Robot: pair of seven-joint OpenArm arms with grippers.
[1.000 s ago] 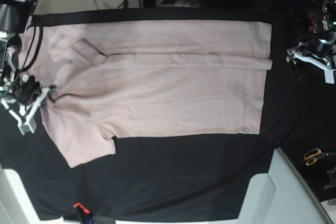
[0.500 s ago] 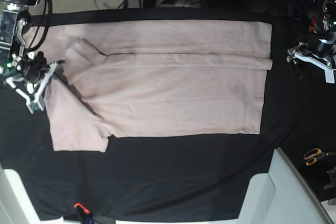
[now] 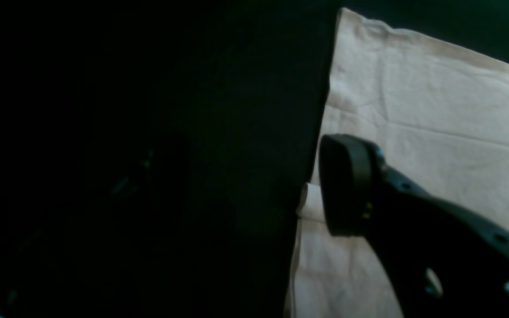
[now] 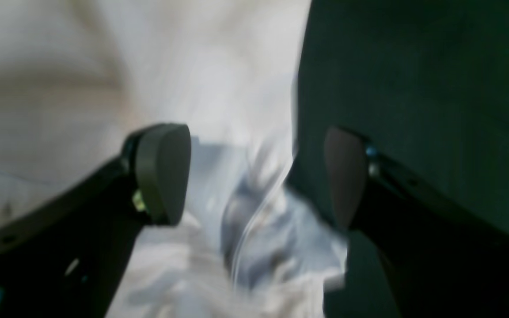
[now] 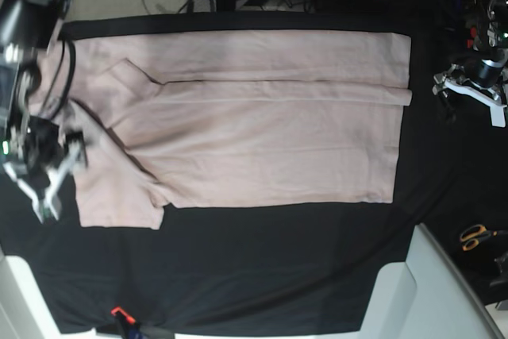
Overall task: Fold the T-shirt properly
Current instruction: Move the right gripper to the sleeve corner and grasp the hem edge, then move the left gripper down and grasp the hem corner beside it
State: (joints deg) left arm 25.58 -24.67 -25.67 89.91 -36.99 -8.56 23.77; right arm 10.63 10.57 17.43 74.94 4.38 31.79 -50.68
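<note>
1. The T-shirt (image 5: 254,117) lies spread flat on the black table cloth (image 5: 262,275), lengthwise across the table. Its hem is at the right and its collar end at the left. The far long side is already turned in over the middle, leaving a seam-like ridge running left to right.

2. The right gripper (image 5: 54,171) sits at the left edge of the shirt, beside the near sleeve (image 5: 115,196). In its wrist view the fingers (image 4: 161,172) stand wide apart. Pale cloth lies blurred between them, straddling the shirt's edge, but nothing is pinched.

3. The left gripper (image 5: 470,89) hangs over bare cloth at the far right, apart from the hem. Only one finger (image 3: 347,185) shows in its own camera. I cannot tell from the pictures how wide it stands, though nothing is visibly in it.

4. The near sleeve looks flattened outwards with a diagonal crease at the armpit. I judge the near long side is the next to fold.

5. Risks as I see them:
   - The open claw at the left could drag the sleeve edge as it lifts away, if a pad snags the loose cloth and rucks it.
   - A grab at the near edge might catch only the top layer, so the fold comes over crooked.
   - With the two arms pulling unevenly, the far fold already made could slide open.
</note>
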